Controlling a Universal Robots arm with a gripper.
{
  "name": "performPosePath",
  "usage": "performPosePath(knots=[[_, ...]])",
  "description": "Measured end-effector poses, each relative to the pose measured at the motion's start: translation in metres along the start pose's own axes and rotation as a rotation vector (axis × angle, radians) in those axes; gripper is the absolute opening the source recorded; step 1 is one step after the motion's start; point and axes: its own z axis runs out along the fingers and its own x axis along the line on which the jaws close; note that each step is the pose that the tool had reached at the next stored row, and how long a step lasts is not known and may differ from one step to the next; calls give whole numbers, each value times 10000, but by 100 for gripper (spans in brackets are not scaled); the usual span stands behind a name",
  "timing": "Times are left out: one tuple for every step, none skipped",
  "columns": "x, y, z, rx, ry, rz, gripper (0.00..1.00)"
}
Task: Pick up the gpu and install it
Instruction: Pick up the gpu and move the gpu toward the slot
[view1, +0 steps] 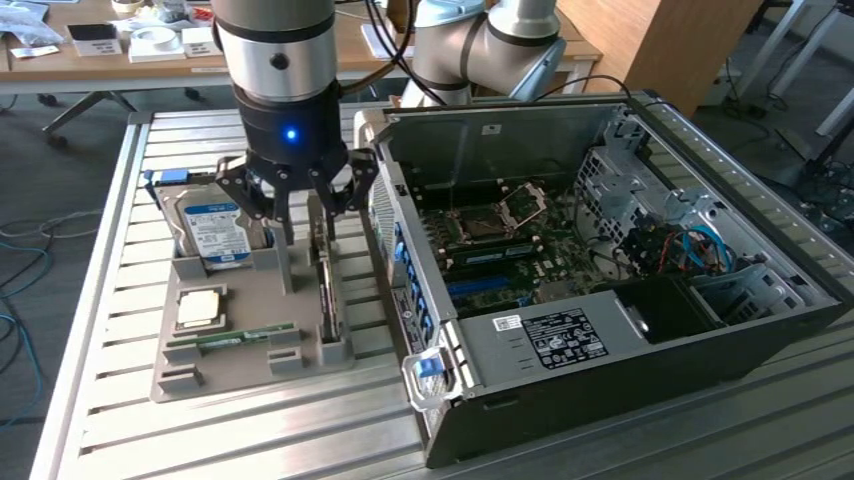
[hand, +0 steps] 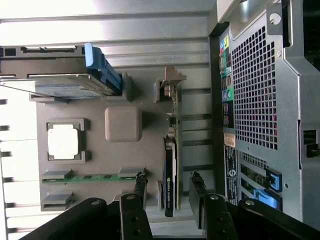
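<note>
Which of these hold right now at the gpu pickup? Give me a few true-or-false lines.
1. The gpu stands on edge in the grey tray. True.
2. The gripper is shut on the gpu. False: its jaws are open, with one finger on each side of the card and a gap at both.
3. The RAM stick stands on edge in the tray. True.
4. The computer case is closed. False: its side is open and the motherboard shows.
5. The hard drive sits inside the case. False: it is in the tray.
</note>
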Motion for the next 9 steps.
performPosePath(knots=[[0,0,4,0,1,0,47],[0,0,6,2,2,0,47],[0,-1,8,3,3,0,47],[0,-1,9,2,2,0,47],[0,-1,11,1,1,0,47],[0,-1,12,1,1,0,47],[0,-1,13,1,1,0,47],[0,-1,16,0,0,0,47],[0,-1,20,-1,-1,-1,47]])
